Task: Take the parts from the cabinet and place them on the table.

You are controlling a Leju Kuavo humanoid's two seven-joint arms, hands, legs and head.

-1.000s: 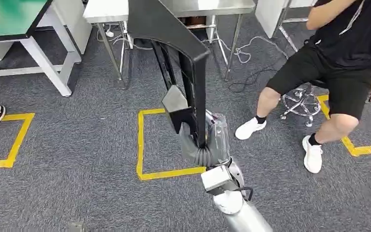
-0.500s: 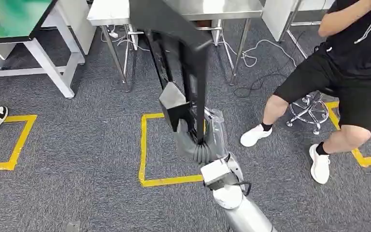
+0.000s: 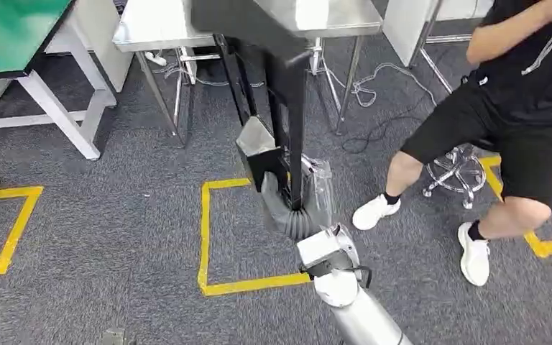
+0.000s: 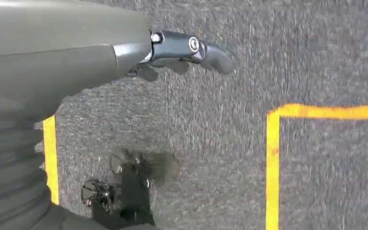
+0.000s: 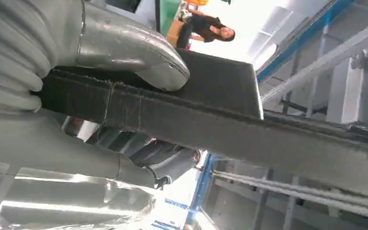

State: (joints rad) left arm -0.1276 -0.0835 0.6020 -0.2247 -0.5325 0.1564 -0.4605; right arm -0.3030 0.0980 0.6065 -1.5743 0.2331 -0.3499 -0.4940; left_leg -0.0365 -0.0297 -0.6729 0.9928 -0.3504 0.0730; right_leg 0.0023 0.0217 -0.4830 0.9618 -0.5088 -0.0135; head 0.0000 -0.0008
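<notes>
A large black angular part (image 3: 288,108) stands upright in front of me over the carpet, its top reaching up past the steel table's edge. My right hand (image 3: 292,209) grips it near its lower end, with the silver arm coming up from below. In the right wrist view the thumb (image 5: 129,45) presses on the part's flat black bar (image 5: 211,112) and the darker fingers (image 5: 167,165) wrap under it. My left hand (image 4: 76,52) hangs over the grey carpet with a dark finger (image 4: 199,48) stretched out and nothing in it.
A steel table (image 3: 154,29) stands straight ahead, and a green-topped table (image 3: 14,32) is at the far left. A person (image 3: 517,93) sits on a stool (image 3: 451,167) at the right, legs out. Yellow tape (image 3: 205,237) marks squares on the carpet. Cables (image 3: 374,79) lie under the steel table.
The whole picture has shifted as the camera moved, with the tables sliding left and the seated person nearer. The black part stays in my right hand's grip.
</notes>
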